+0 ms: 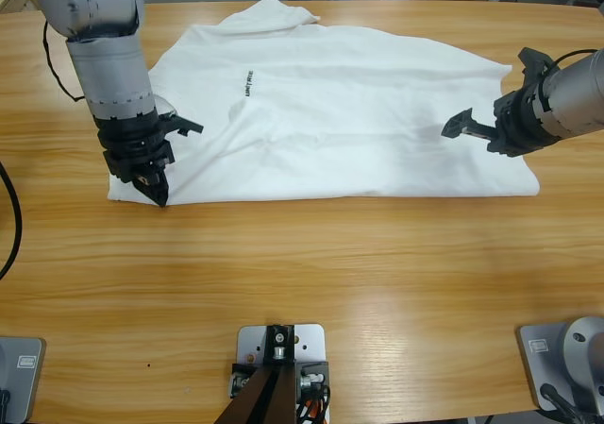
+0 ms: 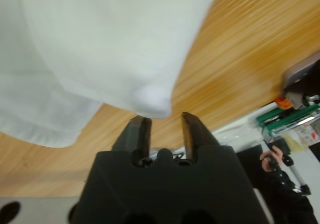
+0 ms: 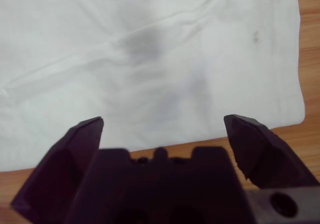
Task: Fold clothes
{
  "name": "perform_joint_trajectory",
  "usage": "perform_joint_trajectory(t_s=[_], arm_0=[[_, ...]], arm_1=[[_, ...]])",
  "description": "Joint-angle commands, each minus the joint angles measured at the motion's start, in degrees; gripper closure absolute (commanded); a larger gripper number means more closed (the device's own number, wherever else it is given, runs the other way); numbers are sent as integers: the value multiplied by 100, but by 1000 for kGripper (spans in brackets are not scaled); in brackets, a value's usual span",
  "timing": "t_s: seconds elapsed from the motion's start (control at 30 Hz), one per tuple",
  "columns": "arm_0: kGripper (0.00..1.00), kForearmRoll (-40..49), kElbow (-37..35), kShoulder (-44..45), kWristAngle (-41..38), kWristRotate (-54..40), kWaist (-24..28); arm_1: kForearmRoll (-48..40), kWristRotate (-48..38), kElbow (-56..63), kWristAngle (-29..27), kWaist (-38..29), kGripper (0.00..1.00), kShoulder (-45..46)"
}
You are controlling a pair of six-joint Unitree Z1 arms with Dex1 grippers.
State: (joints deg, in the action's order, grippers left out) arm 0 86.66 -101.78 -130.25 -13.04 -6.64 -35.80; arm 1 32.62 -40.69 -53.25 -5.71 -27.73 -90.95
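Plain white cotton T-shirt (image 1: 330,122) spread flat across long wooden desk (image 1: 302,273). Left tool (image 1: 156,193) at shirt's near-left corner, jaws slightly apart, nothing clamped. Right tool (image 1: 472,127) over shirt's right edge, jaws wide apart.

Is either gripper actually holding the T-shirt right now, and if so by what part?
No. The left gripper sits open just off the T-shirt's rounded corner fold; the right gripper hangs wide open above the cloth near its edge.

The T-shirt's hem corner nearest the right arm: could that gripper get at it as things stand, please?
Probably yes. The right gripper hangs open over the T-shirt near that corner, with only flat cloth and bare table around it.
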Motion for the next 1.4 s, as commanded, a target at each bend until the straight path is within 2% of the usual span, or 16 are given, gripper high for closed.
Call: perform_joint_trajectory(t_s=[0.03,0.17,0.27,0.33,0.37,0.4,0.43,0.47,0.57,0.8,1.13,1.23,1.4], arm_0=[[691,808,35,152,386,102,19],[685,806,-844,957,-169,216,486],[694,602,-1338,1008,-1456,372,1075],[693,196,-1489,836,-1968,437,1189],[623,56,-1659,683,-1939,529,1189],[302,-97,-1853,504,-1943,619,1179],[50,-189,-2083,310,-1922,699,1131],[3,-192,-2331,108,-1839,807,1080],[0,-185,-2811,-326,-1340,1125,934],[0,-171,-3308,-867,-533,1162,892],[25,-180,-3994,-1829,-1379,1246,864],[101,-185,-4191,-1980,-1505,1258,908],[101,-178,-4403,-2177,-1772,1237,961]], arm_1=[[-46,79,130,70,-48,9,-216],[-44,79,139,70,-48,9,-220],[-47,79,137,71,-66,9,-239],[-46,79,137,78,-69,9,-239],[-46,79,132,77,-68,9,-234],[-39,79,130,71,-75,9,-230],[-37,83,130,73,-73,9,-230],[-37,86,137,71,-73,9,-228],[-37,88,151,59,-71,9,-223],[-42,137,165,43,-71,9,-327],[-46,229,139,52,-66,9,-584],[-54,229,148,63,-66,9,-670],[-81,229,157,63,-66,9,-715]])
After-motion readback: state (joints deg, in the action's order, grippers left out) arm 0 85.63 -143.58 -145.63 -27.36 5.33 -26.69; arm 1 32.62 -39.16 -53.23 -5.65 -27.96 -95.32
